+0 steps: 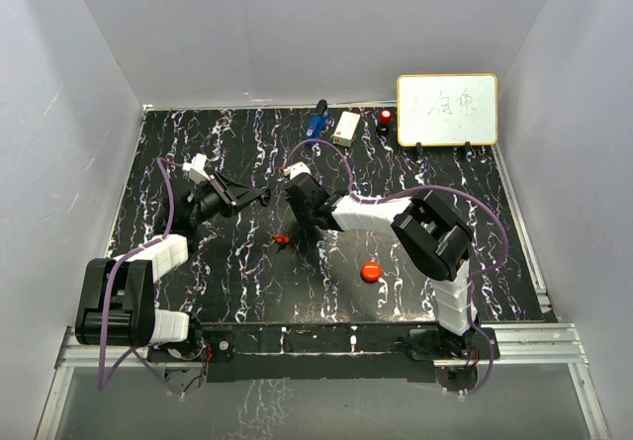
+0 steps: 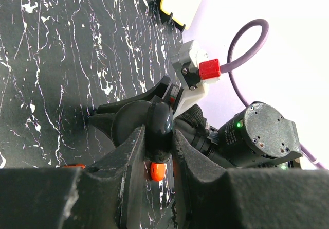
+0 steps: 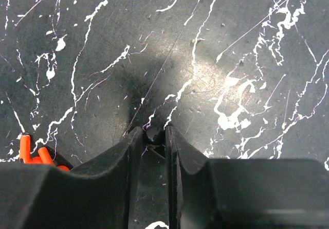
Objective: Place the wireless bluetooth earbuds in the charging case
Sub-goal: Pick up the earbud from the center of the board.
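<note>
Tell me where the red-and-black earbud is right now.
In the top view the red-and-black earbud lies on the table near centre, right beside the right gripper and left of the red round puck.

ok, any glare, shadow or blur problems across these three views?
Top external: even light and sharp; the whiteboard is bright but not blown out. Left wrist: the wall is blown out white, there is a highlight on the glossy black piece in the left gripper, and the near finger bodies are soft. Right wrist: a glare patch on the table, and shadow just ahead of the right gripper.
</note>
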Robot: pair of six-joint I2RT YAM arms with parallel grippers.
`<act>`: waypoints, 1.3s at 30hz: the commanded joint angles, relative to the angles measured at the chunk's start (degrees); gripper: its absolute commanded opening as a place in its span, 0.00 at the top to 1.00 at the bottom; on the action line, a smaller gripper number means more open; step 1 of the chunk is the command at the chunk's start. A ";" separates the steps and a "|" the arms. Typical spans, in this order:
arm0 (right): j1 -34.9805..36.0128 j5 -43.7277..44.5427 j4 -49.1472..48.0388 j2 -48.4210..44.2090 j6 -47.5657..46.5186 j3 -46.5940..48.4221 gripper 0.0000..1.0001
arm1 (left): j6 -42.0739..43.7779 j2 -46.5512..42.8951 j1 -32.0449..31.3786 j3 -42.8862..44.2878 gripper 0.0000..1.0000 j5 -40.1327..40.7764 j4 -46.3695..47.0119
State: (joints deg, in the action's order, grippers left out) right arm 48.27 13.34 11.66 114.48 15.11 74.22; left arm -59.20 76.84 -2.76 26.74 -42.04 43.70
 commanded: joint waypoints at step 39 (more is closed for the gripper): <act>-14.93 -26.70 -49.50 -38.60 16.25 -31.02 0.97 | -28.83 18.22 -11.55 2.02 1.00 5.65 42.63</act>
State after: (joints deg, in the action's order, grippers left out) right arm 33.89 -12.01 -25.85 78.46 28.53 44.21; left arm -82.96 94.21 -12.78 26.55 -39.11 75.66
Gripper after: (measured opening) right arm 0.176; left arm 0.219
